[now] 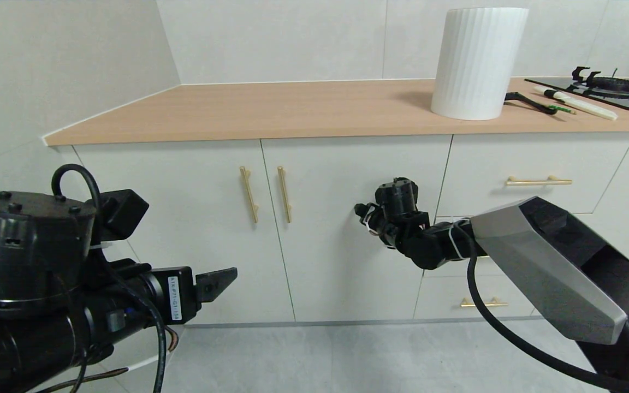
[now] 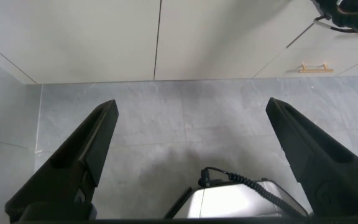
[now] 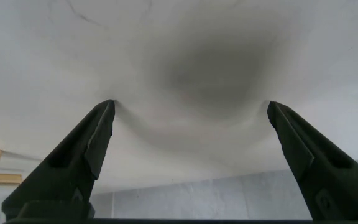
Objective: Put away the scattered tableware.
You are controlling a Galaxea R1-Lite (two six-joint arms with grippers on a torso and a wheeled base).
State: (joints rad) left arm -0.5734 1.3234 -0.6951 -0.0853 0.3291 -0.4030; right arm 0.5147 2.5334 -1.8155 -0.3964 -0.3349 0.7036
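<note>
White ribbed container (image 1: 478,63) stands upright on the desk (image 1: 271,109), upper right; contents hidden. Scattered tableware (image 1: 582,104) lies just beside it. Left tool (image 2: 191,104), lower left, is wide and empty over the floor (image 2: 166,130). Right tool (image 3: 189,104) is wide and empty, close against a cabinet door (image 1: 347,245).

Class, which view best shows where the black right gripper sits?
Head view: the black right gripper appears whole before the white cabinet door. Right wrist view gives its open fingers; left wrist view a distant glimpse.
</note>
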